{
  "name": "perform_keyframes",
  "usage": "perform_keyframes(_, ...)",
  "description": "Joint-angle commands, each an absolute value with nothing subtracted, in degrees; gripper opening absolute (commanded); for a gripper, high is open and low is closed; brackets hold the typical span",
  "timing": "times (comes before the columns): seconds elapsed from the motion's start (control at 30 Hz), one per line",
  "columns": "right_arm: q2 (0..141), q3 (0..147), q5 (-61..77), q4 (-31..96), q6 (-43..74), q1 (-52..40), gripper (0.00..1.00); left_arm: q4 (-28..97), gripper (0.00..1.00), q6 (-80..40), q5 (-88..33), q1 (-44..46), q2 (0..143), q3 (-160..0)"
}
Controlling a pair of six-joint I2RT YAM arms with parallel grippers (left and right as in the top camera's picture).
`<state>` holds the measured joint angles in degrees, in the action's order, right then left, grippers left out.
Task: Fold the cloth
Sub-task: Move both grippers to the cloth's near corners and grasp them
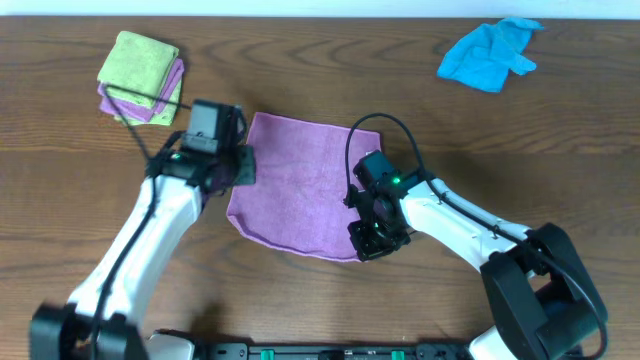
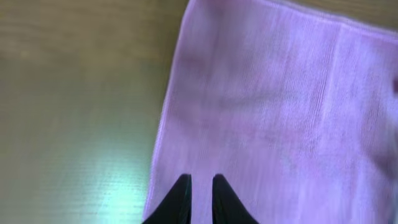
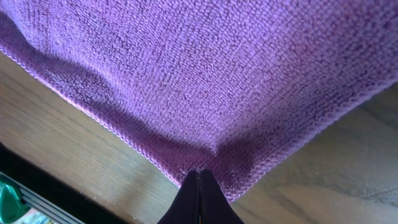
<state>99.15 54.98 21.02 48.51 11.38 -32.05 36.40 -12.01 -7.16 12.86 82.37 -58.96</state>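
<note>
Cloth (image 1: pixel 300 185) spread mid-bench, both my hands at its edges.
The mauve cloth lies mostly flat on the wooden bench (image 1: pixel 330 310). My right hand (image 3: pixel 200 179) is closed tight on its near right corner, and the fabric puckers at the tips. My left hand (image 2: pixel 200 186) is at the left edge, fingers a narrow slit apart; I cannot tell whether they nip it. A green folded cloth (image 1: pixel 140 65) lies far left, a blue cloth (image 1: pixel 490 55) far right, both well apart.
</note>
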Motion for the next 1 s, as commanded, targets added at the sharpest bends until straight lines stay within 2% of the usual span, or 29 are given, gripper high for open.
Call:
perform_keyframes(0.0, 99.8, 55.3, 22.0, 48.4, 12.0, -32.3, 0.02, 41.7, 0.15, -12.2, -7.4, 12.8, 81.0, -59.5)
perform_keyframes(0.13, 99.7, 55.3, 25.3, 48.6, 11.9, -31.2, 0.02, 47.1, 0.22, -12.2, -7.6, 12.8, 81.6, -58.5)
perform_keyframes(0.27, 98.7, 55.3, 26.1, 49.4, 10.8, -28.0, 0.02, 48.5, 0.23, -11.8, -7.6, 12.8, 82.0, -56.3)
perform_keyframes(0.4, 95.1, 55.3, 30.8, 51.8, 7.3, -23.4, 0.23, 47.6, 0.31, -11.8, -9.5, 12.8, 82.0, -52.2)
perform_keyframes(0.47, 93.5, 55.3, 31.1, 54.2, 7.2, -22.1, 0.41, 46.3, 0.31, -11.9, -10.9, 12.8, 82.0, -49.8)
perform_keyframes(0.63, 91.7, 55.3, 31.1, 59.5, 7.2, -21.3, 0.42, 42.6, 0.33, -14.0, -11.9, 12.8, 82.0, -45.9)
perform_keyframes(0.97, 91.8, 55.1, 32.0, 58.4, 10.6, -22.3, 0.47, 38.1, 0.39, -14.4, -8.8, 12.8, 83.1, -45.7)
